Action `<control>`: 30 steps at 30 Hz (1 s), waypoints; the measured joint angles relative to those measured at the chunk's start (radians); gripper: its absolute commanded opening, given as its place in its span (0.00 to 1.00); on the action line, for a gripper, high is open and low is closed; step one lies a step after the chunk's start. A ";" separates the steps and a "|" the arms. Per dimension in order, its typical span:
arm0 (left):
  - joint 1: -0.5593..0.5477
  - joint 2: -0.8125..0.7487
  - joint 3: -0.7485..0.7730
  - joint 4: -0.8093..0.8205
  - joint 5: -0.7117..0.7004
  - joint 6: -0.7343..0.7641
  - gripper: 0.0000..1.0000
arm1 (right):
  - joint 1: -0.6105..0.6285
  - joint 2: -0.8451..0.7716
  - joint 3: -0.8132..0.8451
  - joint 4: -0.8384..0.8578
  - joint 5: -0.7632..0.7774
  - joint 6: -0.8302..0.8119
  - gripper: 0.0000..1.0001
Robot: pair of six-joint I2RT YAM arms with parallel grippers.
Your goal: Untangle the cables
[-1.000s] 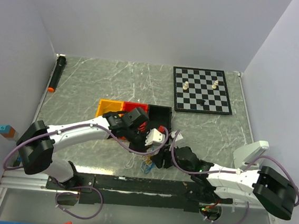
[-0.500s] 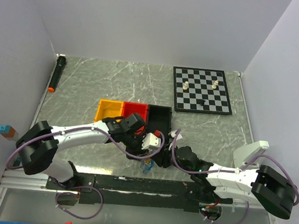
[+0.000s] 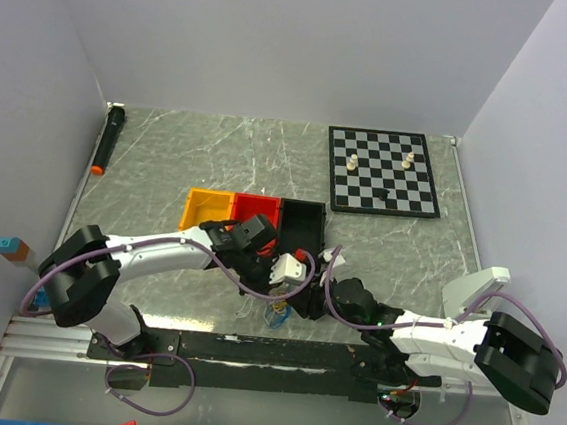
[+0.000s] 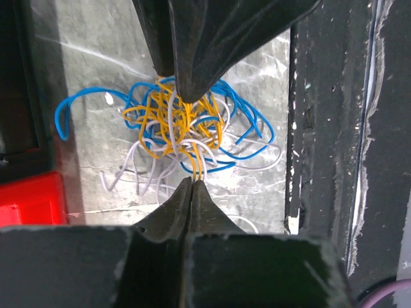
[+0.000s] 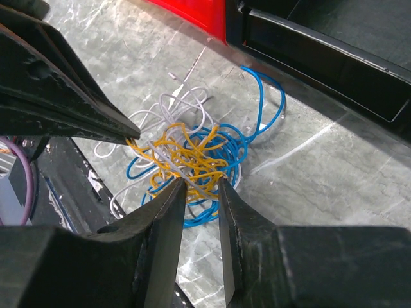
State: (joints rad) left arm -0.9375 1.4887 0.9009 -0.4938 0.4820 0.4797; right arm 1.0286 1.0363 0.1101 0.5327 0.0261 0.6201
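Note:
The cables are a small clump of blue, yellow-orange and white wires on the marble table, also seen in the right wrist view and as a speck in the top view. My left gripper is shut on yellow-orange strands at the clump's near edge; its fingers show in the right wrist view. My right gripper has its jaws part open around yellow and white strands at the opposite side; its fingers show in the left wrist view. In the top view both grippers meet over the clump.
An orange bin, a red bin and a black bin stand just behind the clump. The black base rail runs close in front of it. A chessboard lies at the back right, a black marker at the back left.
My left gripper has moved down onto the clump. The right arm has barely moved.

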 measured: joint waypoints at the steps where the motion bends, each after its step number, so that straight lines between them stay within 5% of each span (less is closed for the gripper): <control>1: 0.000 0.001 0.009 -0.010 0.000 0.005 0.01 | 0.000 0.000 0.000 0.000 -0.001 0.000 0.34; 17: 0.003 -0.014 0.357 -0.234 0.081 -0.014 0.01 | -0.002 -0.032 -0.012 -0.031 0.003 0.012 0.26; 24: 0.005 -0.073 0.373 -0.295 0.107 -0.025 0.01 | -0.002 -0.260 -0.019 -0.176 0.013 0.018 0.59; 27: 0.005 -0.104 0.324 -0.297 0.103 -0.012 0.01 | -0.002 -0.437 -0.019 -0.257 0.018 0.014 0.83; 30: 0.005 -0.117 0.278 -0.302 0.095 0.004 0.01 | -0.002 -0.606 -0.014 -0.351 0.020 -0.001 0.84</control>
State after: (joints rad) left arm -0.9325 1.3716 1.1793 -0.7959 0.5770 0.4839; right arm 1.0267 0.4305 0.0956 0.1822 0.0460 0.6193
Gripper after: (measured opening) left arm 0.015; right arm 0.825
